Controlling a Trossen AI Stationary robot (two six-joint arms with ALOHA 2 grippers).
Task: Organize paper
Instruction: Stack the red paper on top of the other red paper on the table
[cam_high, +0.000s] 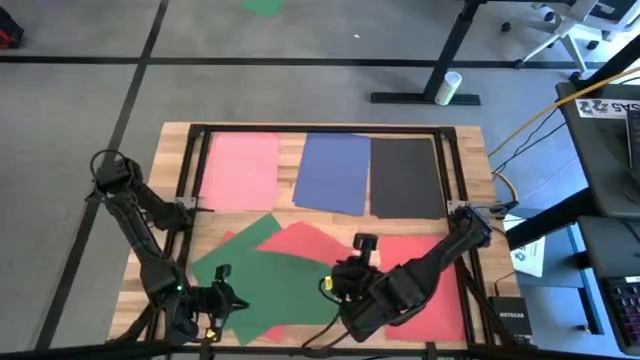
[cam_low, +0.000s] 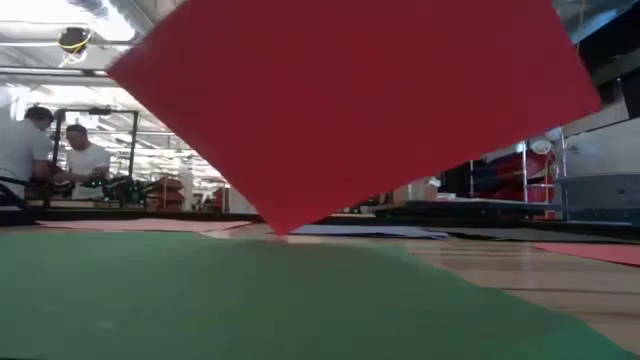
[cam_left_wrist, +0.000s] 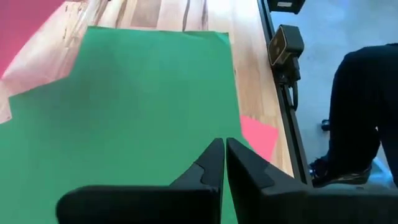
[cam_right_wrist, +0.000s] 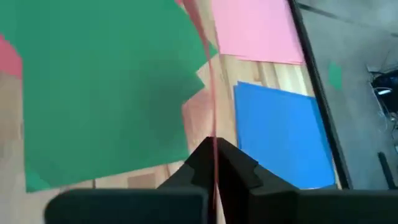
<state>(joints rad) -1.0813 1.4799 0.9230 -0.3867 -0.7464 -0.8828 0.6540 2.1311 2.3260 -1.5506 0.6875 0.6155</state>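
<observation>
My left claw (cam_high: 222, 297) hangs low over the near left part of the tabletop (cam_high: 290, 165), its two fingers pressed together with nothing between them, just above a green sheet (cam_high: 262, 275) that lies flat and skewed there. A small corner of a red sheet (cam_left_wrist: 258, 135) pokes out from under that green one near the tabletop's edge. Further right, my right claw (cam_right_wrist: 214, 163) sits near the middle front and pinches the edge of another red sheet (cam_high: 305, 240); in the low view that sheet (cam_low: 350, 100) stands lifted and tilted, one corner pointing down at the green paper below it. At the far side of the tabletop three sheets lie flat in a row, close beside one another: a pink sheet (cam_high: 241, 170) on the left, a blue sheet (cam_high: 333, 172) in the middle, a black sheet (cam_high: 405, 178) on the right. Another red sheet (cam_high: 435, 285) lies flat at the near right, partly under my right arm. I see no tray or box holding any paper.
</observation>
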